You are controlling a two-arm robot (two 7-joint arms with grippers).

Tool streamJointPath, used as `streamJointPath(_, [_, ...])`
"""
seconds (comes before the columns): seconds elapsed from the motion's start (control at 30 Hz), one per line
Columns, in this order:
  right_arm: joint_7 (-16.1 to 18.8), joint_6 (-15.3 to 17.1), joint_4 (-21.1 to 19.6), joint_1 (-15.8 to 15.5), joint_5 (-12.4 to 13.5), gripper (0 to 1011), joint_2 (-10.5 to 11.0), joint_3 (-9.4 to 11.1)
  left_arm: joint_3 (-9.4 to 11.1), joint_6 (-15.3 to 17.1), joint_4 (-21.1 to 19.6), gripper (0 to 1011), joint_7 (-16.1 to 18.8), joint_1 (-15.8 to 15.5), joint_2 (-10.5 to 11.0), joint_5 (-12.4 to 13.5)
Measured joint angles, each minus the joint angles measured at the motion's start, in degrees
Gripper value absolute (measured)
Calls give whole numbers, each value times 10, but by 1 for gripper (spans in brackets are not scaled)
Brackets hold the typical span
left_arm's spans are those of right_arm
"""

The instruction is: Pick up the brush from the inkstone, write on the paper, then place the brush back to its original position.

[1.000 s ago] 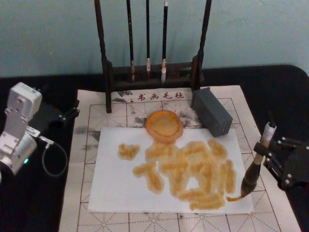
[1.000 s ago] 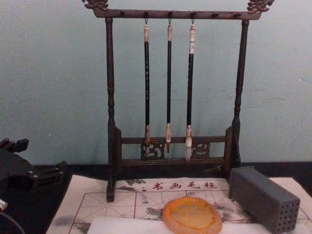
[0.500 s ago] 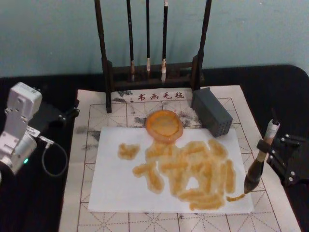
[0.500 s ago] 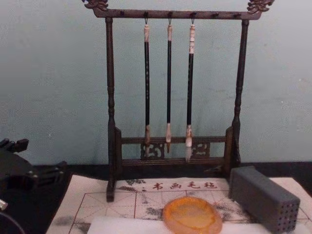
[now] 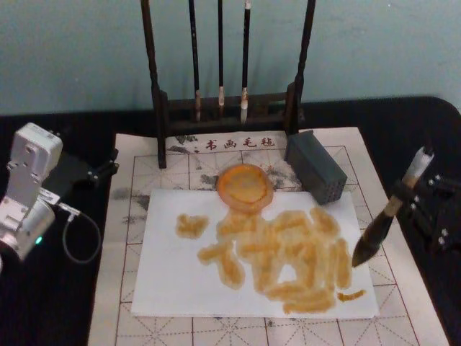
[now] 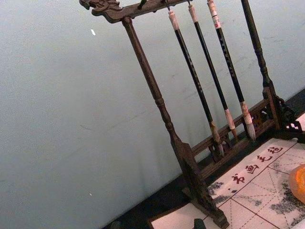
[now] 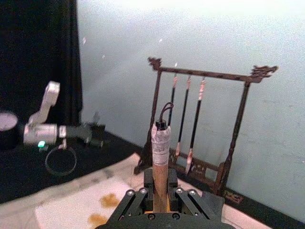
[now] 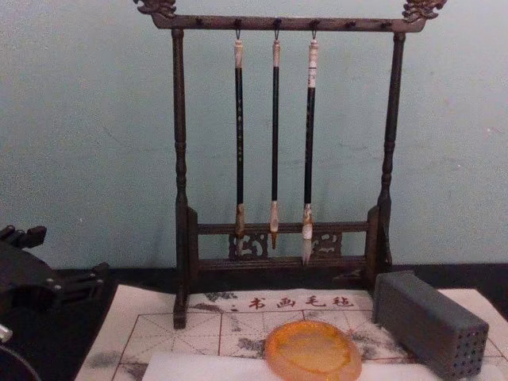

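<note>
The brush [image 5: 392,209] is held at the right side of the table, well apart from the inkstone [image 5: 245,186]. It tilts, with its white cap up and to the right and its dark bristles down over the right edge of the paper [image 5: 173,281]. The tip is lifted clear of the sheet.

The right gripper [image 5: 409,203] reaches in from the right edge, its black jaws closed on the tan handle about midway up. In the right wrist view the handle [image 7: 160,160] stands straight up out of the gripper [image 7: 160,200], clamped on both sides.

The paper carries many thick orange-yellow strokes [image 5: 288,249] across its middle and right, with one short separate stroke [image 5: 351,295] near its lower right corner. The round amber inkstone sits at the far edge of the paper.

The paper lies on a gridded felt mat [image 5: 130,216] printed with four red characters [image 5: 238,143], 书画毛毡. A grey block [image 5: 317,167] with small holes stands just right of the inkstone. Behind it, a dark wooden rack [image 8: 180,159] holds three thin hanging brushes [image 8: 275,135].

The left gripper [image 5: 101,170] rests at the table's left, by the mat's edge, touching nothing; it is open.
</note>
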Motion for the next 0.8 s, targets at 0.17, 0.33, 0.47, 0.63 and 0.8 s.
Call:
streamJointPath(0.17, [-11, 13, 17, 34, 34, 199, -20, -15, 0, 0, 0, 1001, 0, 0, 0, 0])
streamJointPath(0.33, [-25, 29, 35, 70, 61, 199, -38, -30, 0, 0, 0, 1001, 0, 0, 0, 0])
streamJointPath(0.47, [-37, 44, 52, 101, 83, 199, -52, -44, 0, 0, 0, 1001, 0, 0, 0, 0])
streamJointPath(0.63, [-55, 72, 76, 147, 113, 199, -70, -66, 0, 0, 0, 1001, 0, 0, 0, 0])
streamJointPath(0.8, [-75, 96, 103, 187, 139, 199, -86, -85, 0, 0, 0, 1001, 0, 0, 0, 0])
